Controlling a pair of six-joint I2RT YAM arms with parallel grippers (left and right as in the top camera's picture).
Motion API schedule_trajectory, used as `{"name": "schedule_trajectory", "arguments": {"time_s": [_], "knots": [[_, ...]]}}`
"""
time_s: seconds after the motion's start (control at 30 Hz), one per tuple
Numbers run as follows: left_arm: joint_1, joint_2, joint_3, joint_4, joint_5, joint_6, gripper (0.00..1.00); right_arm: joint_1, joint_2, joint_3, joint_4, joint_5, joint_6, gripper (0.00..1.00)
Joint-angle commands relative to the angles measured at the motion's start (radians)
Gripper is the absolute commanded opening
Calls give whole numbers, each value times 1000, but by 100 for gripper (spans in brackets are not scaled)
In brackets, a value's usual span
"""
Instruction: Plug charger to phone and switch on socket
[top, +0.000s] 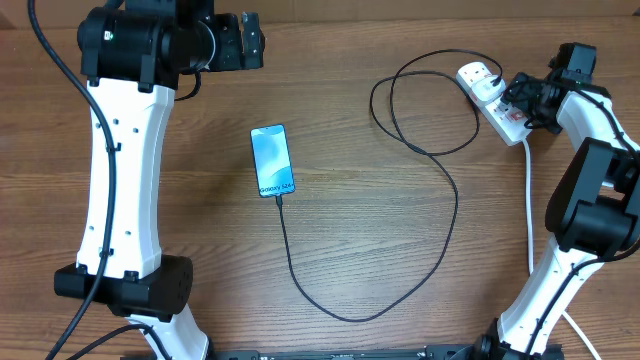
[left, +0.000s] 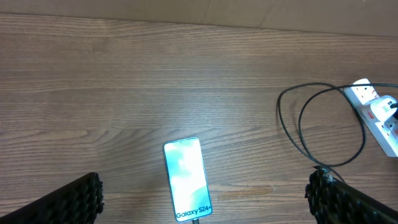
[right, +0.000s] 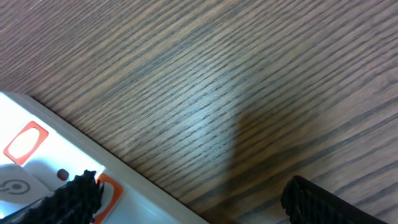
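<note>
Hovering over the socket (right: 43, 158), the right pincer (right: 193, 202) gapes (one finger overlapping it).

place: robotics lab bench | cues: white-and-black left arm (top: 125, 170) and right arm (top: 548, 285) at a wood-grain table (top: 380, 240)

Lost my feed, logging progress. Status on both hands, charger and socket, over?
Left hand open, empty, away from light-blue-screen phone. Right hand open over red switches of white power strip. Thin black charger cable reaches phone's bottom edge. Nothing blocking.
</note>
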Motion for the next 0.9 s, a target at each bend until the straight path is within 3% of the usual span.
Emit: {"name": "schedule_trajectory", "arguments": {"time_s": [0.0,0.87], "knots": [[5,-11,10,0,-14,-3,100,1,26,19,-20,-31,-5,94],[5,-11,10,0,-14,-3,100,3,26,19,-90,-83,-12,94]]}}
